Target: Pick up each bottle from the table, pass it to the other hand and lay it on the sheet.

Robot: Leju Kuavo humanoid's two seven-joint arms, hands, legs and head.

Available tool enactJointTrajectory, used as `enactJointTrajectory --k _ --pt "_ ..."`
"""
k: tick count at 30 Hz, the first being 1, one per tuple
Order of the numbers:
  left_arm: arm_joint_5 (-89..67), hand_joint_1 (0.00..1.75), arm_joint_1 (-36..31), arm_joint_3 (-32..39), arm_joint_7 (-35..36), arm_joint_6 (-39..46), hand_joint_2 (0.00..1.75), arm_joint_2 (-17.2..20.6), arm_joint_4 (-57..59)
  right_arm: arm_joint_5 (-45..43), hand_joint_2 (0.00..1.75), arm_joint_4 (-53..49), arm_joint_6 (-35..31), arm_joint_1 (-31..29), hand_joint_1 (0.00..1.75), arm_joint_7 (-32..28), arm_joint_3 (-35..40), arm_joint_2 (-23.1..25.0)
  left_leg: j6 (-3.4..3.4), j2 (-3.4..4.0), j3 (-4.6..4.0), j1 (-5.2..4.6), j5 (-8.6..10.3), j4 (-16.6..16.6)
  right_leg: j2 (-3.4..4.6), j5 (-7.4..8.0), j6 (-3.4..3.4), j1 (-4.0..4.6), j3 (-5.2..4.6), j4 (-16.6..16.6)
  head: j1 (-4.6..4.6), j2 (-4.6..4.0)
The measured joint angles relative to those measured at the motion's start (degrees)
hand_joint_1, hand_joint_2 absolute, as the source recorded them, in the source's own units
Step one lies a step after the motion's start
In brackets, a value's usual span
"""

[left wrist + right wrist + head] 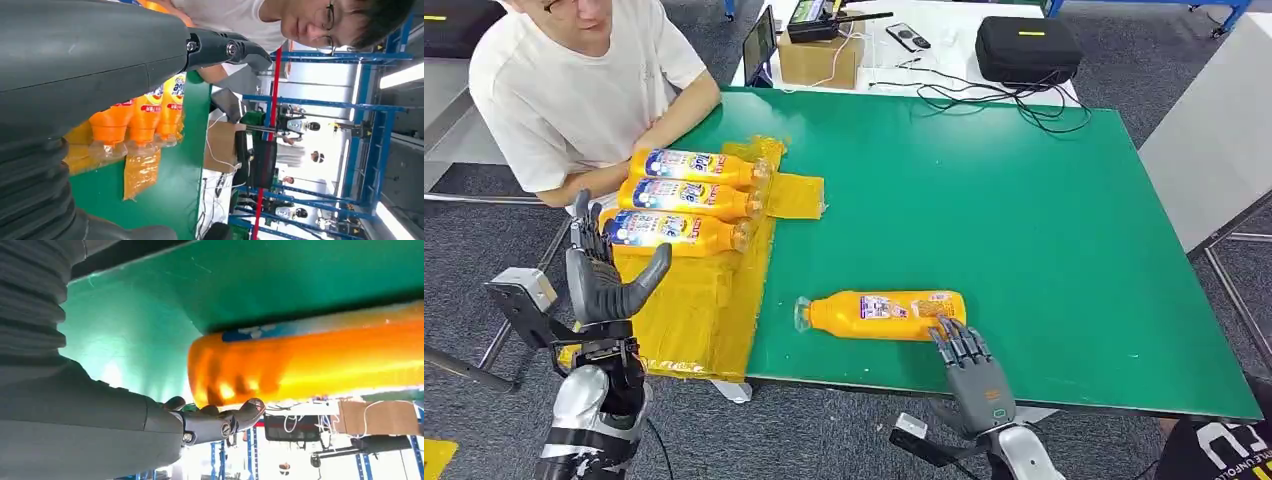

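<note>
An orange bottle [886, 314] lies on its side near the front edge of the green table [984, 200], clear cap toward the left. My right hand [972, 368] is moving at the bottle's base end, fingertips just over it, fingers extended and not wrapped around it; the right wrist view shows the bottle [310, 360] close above the fingers [220, 420]. Three more orange bottles [686, 196] lie side by side on the yellow sheet [694, 300] at the table's left. My left hand [604, 275] hovers upright and open over the sheet's front left, holding nothing. The three bottles [145, 117] also appear in the left wrist view.
A person in a white shirt [574, 80] sits at the table's far left, forearm resting near the bottles. A white table behind holds a cardboard box [821, 58], a black case [1027, 48], a remote and cables. The green table's right half is bare.
</note>
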Motion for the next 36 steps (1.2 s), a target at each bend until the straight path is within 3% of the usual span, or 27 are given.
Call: enactJointTrajectory --k 9,19,23,29,36 --pt "0.3 0.0 -0.3 -0.5 -0.8 -0.3 1.75 0.0 0.0 -6.0 1.75 -3.1 -3.3 -0.7 0.0 -7.2 0.6 1.1 0.0 0.0 -0.02 -0.01 -0.03 0.0 0.0 -0.01 0.0 -0.01 -0.04 0.0 0.0 0.0" --pt "0.5 0.0 -2.8 -2.7 -0.8 -1.0 1.75 0.0 0.6 -15.8 1.75 -5.2 4.2 -1.0 0.0 -17.9 5.8 0.5 0.0 0.0 -0.01 -0.01 -0.02 0.0 0.0 0.0 0.0 -0.01 -0.03 0.0 0.0 0.0" --pt "0.5 0.0 -3.3 -3.5 -0.8 -1.2 1.75 0.0 1.2 -14.0 1.75 -5.2 3.5 -1.4 0.0 -16.8 7.1 0.1 0.0 0.0 -0.02 -0.01 -0.02 0.0 0.0 0.0 0.0 -0.01 -0.03 0.0 0.02 0.0" --pt "0.3 0.0 -2.8 -3.7 -0.4 -0.8 1.75 0.0 1.2 -6.6 1.75 -4.5 -1.0 -2.7 0.0 -7.9 6.5 -0.6 0.0 0.0 -0.03 -0.02 -0.02 0.0 0.0 0.0 0.0 -0.01 -0.04 0.0 0.0 0.0" --pt "0.3 0.0 -2.1 -3.7 0.1 -1.0 1.75 0.0 1.2 -6.5 1.75 0.8 -3.1 -7.0 0.0 -6.3 3.1 -0.2 0.01 0.01 -0.02 -0.01 0.0 0.0 0.0 0.01 0.0 -0.01 -0.04 0.0 0.0 0.0"
